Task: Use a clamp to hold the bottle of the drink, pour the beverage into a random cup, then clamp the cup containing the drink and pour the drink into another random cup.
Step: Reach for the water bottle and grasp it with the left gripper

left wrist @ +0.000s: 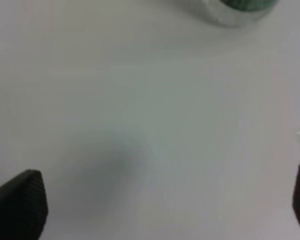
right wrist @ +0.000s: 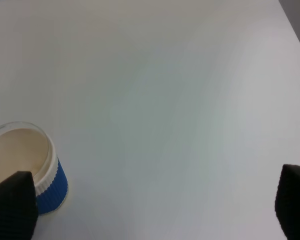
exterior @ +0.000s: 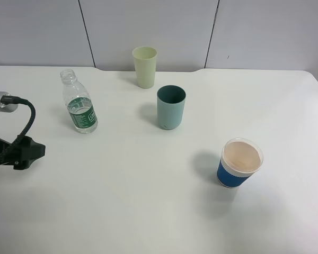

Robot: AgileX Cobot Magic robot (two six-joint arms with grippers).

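A clear plastic bottle (exterior: pixel 79 103) with a green label and no cap stands upright at the left of the white table. A pale yellow-green cup (exterior: pixel 144 66) stands at the back. A teal cup (exterior: pixel 171 107) stands in the middle. A blue paper cup (exterior: pixel 240 163) with a white rim stands at the front right and looks empty. My left gripper (exterior: pixel 33 150) is low at the table's left edge, in front of the bottle; in the left wrist view it (left wrist: pixel 160 210) is open and empty, with the bottle's base (left wrist: pixel 235 10) ahead. My right gripper (right wrist: pixel 152 210) is open and empty, with the blue cup (right wrist: pixel 35 170) beside one finger.
The white table (exterior: pixel 148 201) ends at a grey panelled wall at the back. The left arm's black cable (exterior: pixel 26 119) loops above the table at the left edge. The right arm does not show in the exterior view.
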